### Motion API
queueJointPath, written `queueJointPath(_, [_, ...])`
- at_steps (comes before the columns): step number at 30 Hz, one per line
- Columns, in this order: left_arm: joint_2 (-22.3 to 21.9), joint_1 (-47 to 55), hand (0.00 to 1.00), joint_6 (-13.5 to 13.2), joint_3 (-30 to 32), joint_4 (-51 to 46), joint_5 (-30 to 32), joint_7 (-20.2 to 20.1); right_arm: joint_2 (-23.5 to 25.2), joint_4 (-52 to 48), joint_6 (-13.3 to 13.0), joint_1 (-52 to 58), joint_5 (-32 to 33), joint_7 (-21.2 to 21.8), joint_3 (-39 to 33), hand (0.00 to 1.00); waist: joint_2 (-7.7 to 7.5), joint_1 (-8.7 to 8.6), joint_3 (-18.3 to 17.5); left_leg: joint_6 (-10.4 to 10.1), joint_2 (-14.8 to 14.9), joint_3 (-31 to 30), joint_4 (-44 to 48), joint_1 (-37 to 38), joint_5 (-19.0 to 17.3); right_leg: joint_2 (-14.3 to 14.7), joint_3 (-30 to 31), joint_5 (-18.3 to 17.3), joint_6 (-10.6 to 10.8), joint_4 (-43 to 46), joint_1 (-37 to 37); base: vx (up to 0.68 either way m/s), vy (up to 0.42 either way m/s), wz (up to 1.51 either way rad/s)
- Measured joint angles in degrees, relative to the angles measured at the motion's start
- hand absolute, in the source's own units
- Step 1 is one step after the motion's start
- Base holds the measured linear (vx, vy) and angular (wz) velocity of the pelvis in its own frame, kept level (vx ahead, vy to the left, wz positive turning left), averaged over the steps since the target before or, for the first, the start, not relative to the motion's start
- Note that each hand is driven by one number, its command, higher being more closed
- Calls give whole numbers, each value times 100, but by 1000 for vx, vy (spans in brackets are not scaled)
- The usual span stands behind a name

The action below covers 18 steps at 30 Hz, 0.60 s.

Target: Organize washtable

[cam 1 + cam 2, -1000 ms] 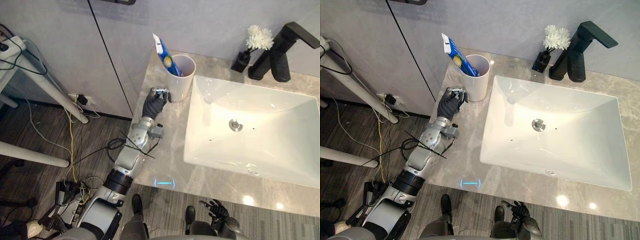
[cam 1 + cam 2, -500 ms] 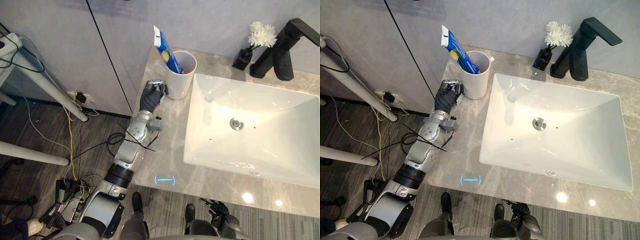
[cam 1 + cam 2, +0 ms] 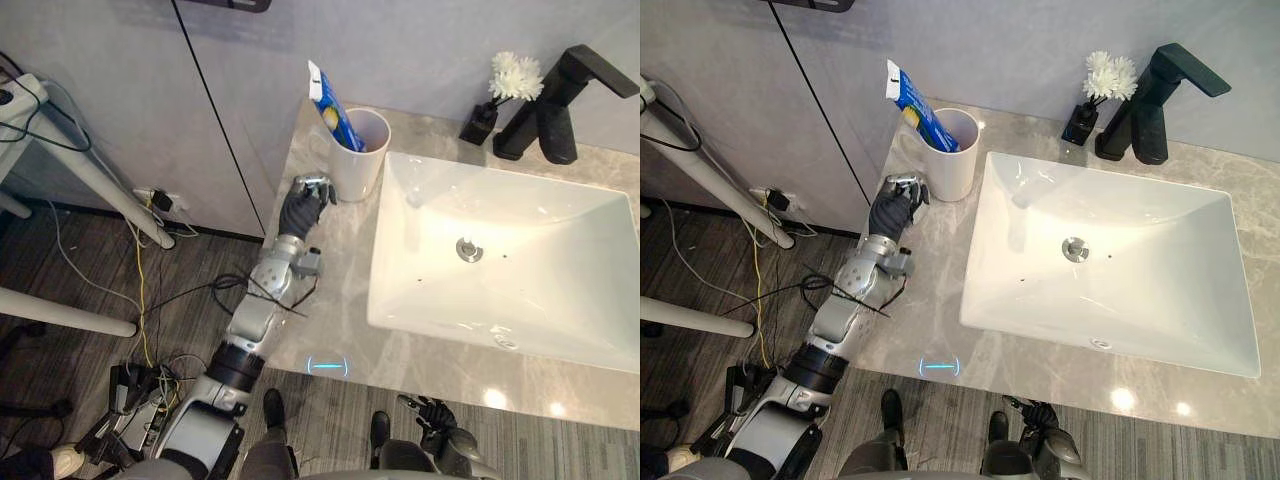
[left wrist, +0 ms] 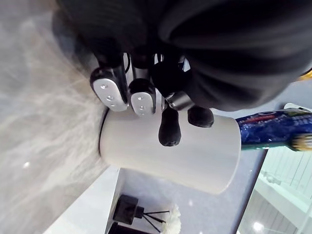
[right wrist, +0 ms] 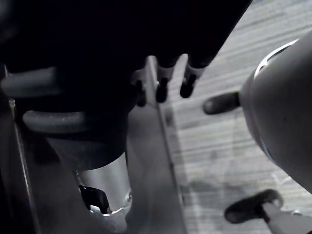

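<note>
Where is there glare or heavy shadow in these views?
Left eye view: bright light spots glare on the grey marble countertop near its front edge, and the white rectangular sink reflects light glossily. Left wrist view: the white cylindrical cup is well lit. Right wrist view: dim, with the right hand a dark shape against paler floor.

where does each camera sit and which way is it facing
Left eye: on the head, looking down at the sink, cup and left hand; left arm shows, right hand low.
Right eye: beside it, same scene, same body parts.
Left wrist: on the left wrist, looking along its fingers at the cup, vase beyond.
Right wrist: on the right wrist, looking past its fingers at the floor.
Shared: the cup shows in both eyes and the left wrist.
</note>
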Motion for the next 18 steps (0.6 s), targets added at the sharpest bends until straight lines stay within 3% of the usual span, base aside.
queueJointPath(5, [100,684,100,64,177,-396,9,-137,2,-185,7,181,-5,111,86,0,55,133,-53,25,48,-81,-10,109,21,34,-28,-2,2,101,72,-82,-13,2])
queueJointPath(6, [119,891,100,69,304,-507,27,-143,-2,-223,6,215,-5,114,132,0,72,137,-82,36,48,-117,-32,110,32,36,-50,-5,7,109,85,-233,-42,35])
queueJointPath(7, [483,1972,100,163,976,-1115,141,-252,33,-242,1,370,-18,238,154,0,91,275,-274,9,31,-306,-40,130,99,27,-228,-146,183,117,178,-276,-59,45])
queueJointPath(10, [472,2356,100,165,1136,-1183,150,-257,11,-219,74,573,-34,225,112,0,114,474,-467,-3,32,-463,-41,131,112,51,-366,-276,160,136,285,-120,-36,41])
queueJointPath(12, [448,2875,100,170,1519,-1610,150,-340,-17,-199,81,631,-49,244,119,0,78,499,-624,-25,35,-546,-40,54,126,69,-455,-287,174,159,292,18,-21,18])
queueJointPath(14, [279,3448,100,101,2422,-2010,8,-366,18,-199,67,738,-49,311,96,0,18,514,-673,-45,20,-744,-36,33,141,88,-606,-297,208,144,379,63,-45,36])
queueJointPath(18, [-133,3910,100,-116,3981,-2055,-160,12,108,33,83,1019,-46,337,-107,0,-127,852,-813,-87,-33,-1161,2,-51,210,138,-968,-382,167,156,581,61,-46,57])
